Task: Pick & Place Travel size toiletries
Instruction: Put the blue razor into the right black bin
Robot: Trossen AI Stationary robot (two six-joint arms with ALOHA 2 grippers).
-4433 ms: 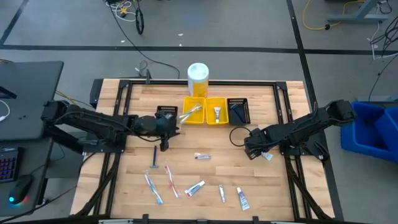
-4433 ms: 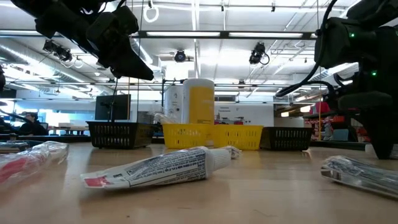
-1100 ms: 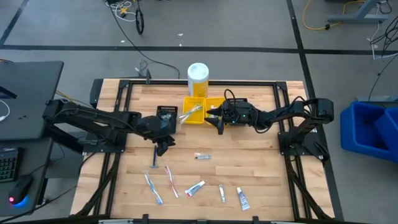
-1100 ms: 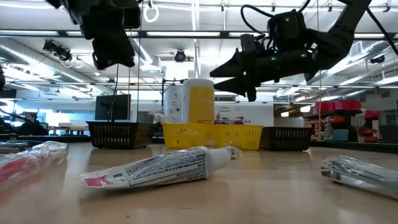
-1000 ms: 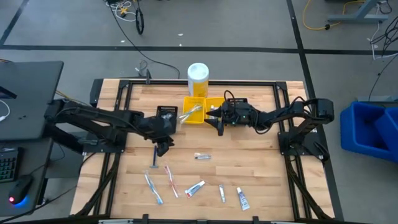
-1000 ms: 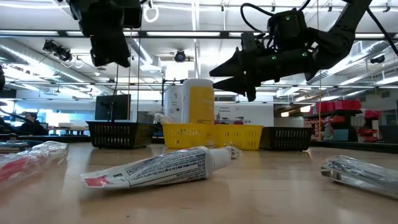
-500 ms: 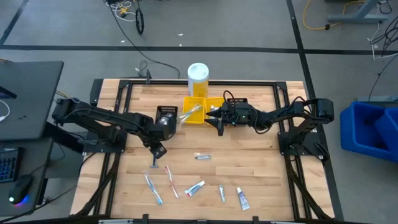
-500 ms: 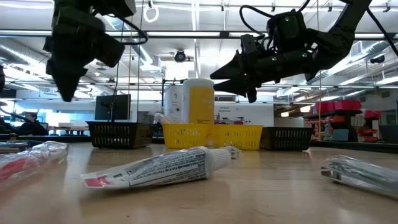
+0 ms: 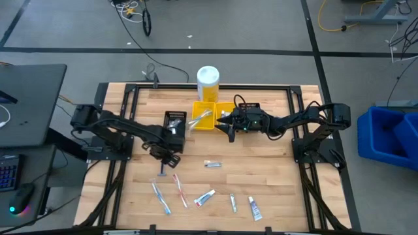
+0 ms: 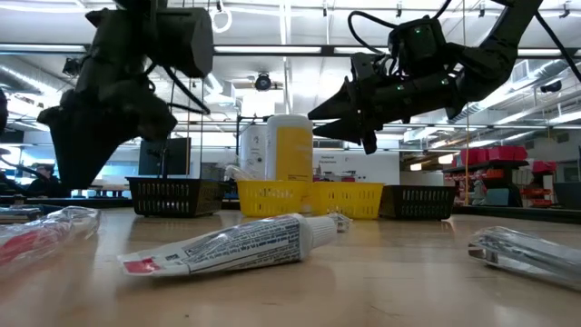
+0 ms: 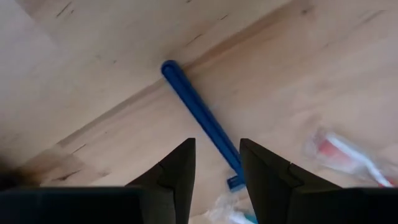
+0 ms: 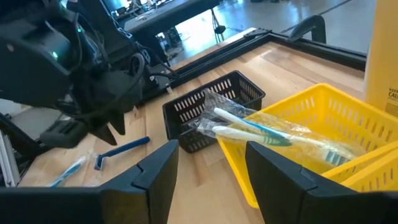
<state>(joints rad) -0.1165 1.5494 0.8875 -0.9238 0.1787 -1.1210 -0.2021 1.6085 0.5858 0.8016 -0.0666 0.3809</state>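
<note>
My left gripper (image 9: 165,157) (image 11: 214,165) points down, open, low over a blue razor (image 9: 162,166) (image 11: 200,119) that lies flat on the wood. Its fingers stand on either side of the handle, near the head end, without touching. My right gripper (image 9: 226,128) (image 12: 211,168) hovers open and empty at the near side of the yellow bins (image 9: 204,117). One yellow bin (image 12: 311,134) holds wrapped toothbrushes (image 12: 267,134). Other toiletries lie along the near part of the table: toothbrushes (image 9: 160,198) (image 9: 179,189) and small tubes (image 9: 204,197) (image 9: 211,164) (image 9: 255,209).
Two black bins (image 9: 175,120) (image 9: 251,115) flank the yellow ones. A tall white-and-yellow container (image 9: 208,83) stands behind them at the far edge. In the low view a toothpaste tube (image 10: 231,245) lies close in front, with wrapped items (image 10: 45,227) (image 10: 526,254) at both sides.
My left gripper has moved from beside the black bin toward the table's near edge and come down over the blue razor, staying open. The right gripper has risen and moved from the right side of the table to the yellow bins.
</note>
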